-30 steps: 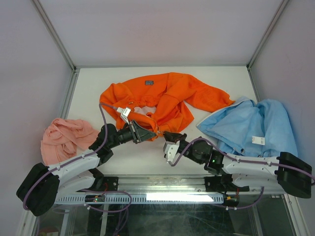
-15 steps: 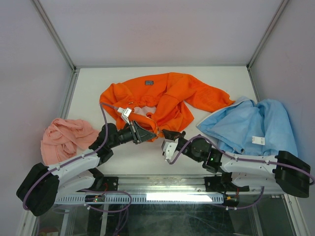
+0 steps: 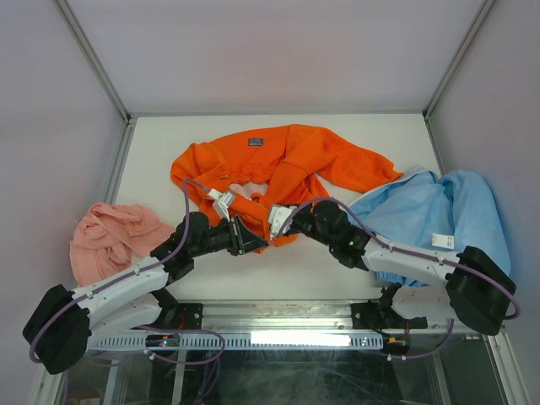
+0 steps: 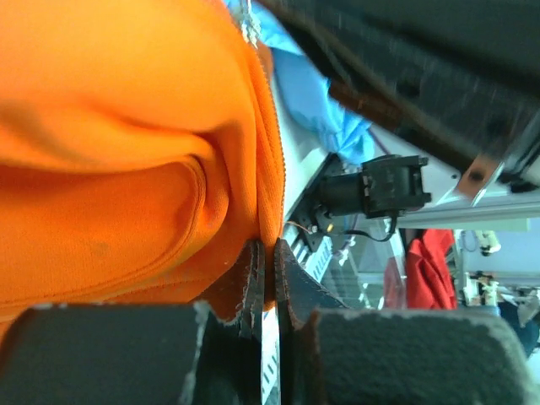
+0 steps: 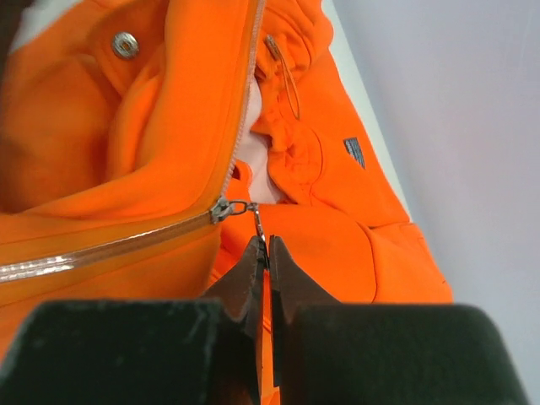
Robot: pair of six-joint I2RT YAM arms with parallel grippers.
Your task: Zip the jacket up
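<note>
The orange jacket (image 3: 278,164) lies crumpled at the middle of the white table, its dark collar label (image 3: 255,142) facing up. My left gripper (image 3: 250,245) is shut on the jacket's bottom hem; the left wrist view shows the hem edge (image 4: 272,221) pinched between the jaws. My right gripper (image 3: 272,213) is shut on the metal zipper pull (image 5: 256,221), just behind the slider (image 5: 221,207). The zipper is closed below the slider as a silver strip (image 5: 101,251) and open above it. A metal snap (image 5: 125,44) shows on the fabric.
A light blue garment (image 3: 434,215) lies at the right, under my right arm. A salmon-pink cloth (image 3: 108,236) lies at the left by my left arm. Cage posts and walls stand around the table.
My right gripper has moved toward the far edge onto the jacket and taken hold of the zipper pull. My left gripper has shifted slightly toward the near edge, still on the hem.
</note>
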